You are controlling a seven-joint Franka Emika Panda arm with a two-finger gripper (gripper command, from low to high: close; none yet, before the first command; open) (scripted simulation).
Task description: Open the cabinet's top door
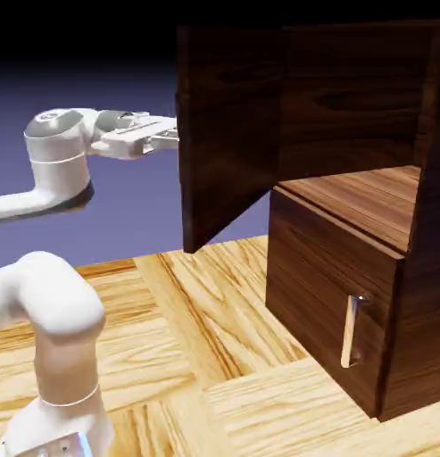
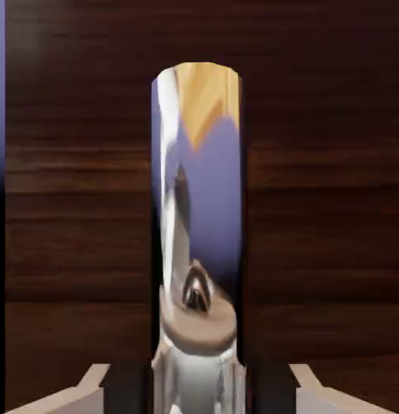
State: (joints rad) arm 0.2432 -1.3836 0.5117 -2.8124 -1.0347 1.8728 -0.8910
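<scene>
At the exterior view's left, I have my end effector closed on the silver bar handle of the top door. That door stands wide open, left of the cabinet's lower compartment.

Simulated robot scene: rendered wood-patterned floor, plain blue-violet backdrop.
</scene>
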